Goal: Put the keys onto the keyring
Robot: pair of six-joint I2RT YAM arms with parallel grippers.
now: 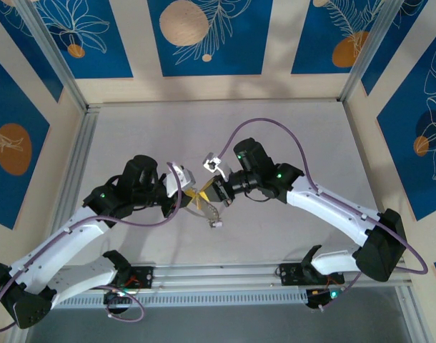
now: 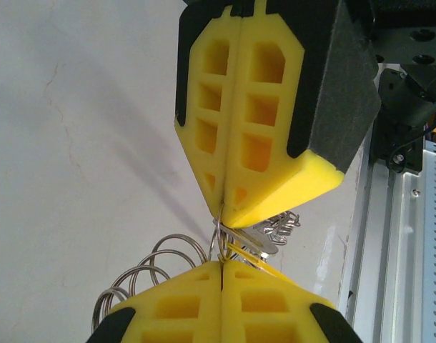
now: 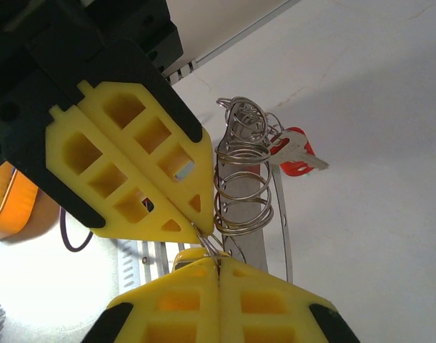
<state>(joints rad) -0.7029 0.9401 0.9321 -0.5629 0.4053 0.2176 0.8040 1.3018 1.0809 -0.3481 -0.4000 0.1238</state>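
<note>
2 white arms (image 1: pixel 332 207), black joints (image 1: pixel 379 250), purple cables (image 1: pixel 264 120), yellow lattice fingers (image 2: pixel 304 179)

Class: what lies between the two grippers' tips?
Thin ring wire, which both the left gripper and the right gripper pinch, tips nearly touching. It is clearest in the wrist views.
</note>
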